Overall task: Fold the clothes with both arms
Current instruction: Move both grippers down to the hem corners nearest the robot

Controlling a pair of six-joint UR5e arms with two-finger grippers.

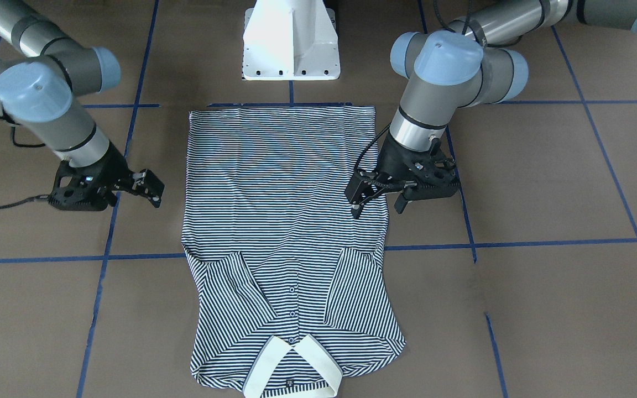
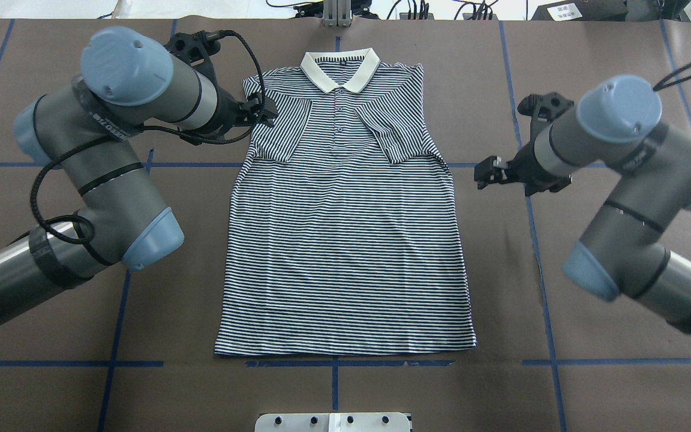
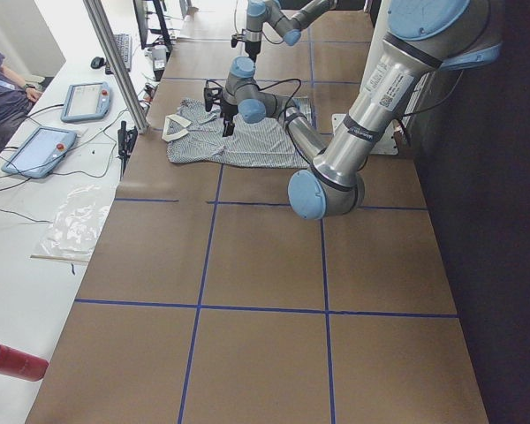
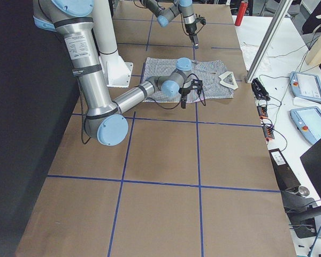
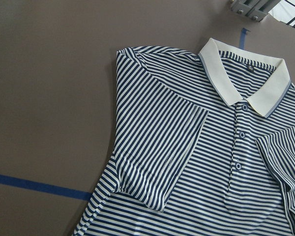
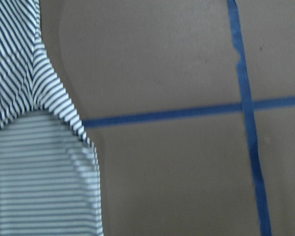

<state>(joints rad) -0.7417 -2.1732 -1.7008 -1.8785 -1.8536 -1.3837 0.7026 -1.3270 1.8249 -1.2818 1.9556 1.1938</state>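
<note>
Left fingers (image 1: 358, 205) parted over polo shirt (image 1: 280, 182), right fingers (image 1: 155, 191) alongside

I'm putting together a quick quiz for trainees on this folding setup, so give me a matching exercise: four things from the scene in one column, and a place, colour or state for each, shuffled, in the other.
Column one
1. collar
2. sleeves
3. left end effector
4. right end effector

Column two
A. over bare table, clear of the shirt
B. plain cream
C. folded in over the chest
D. over the shirt's side edge, near a folded sleeve

Pairs: 1-B, 2-C, 3-D, 4-A
</note>
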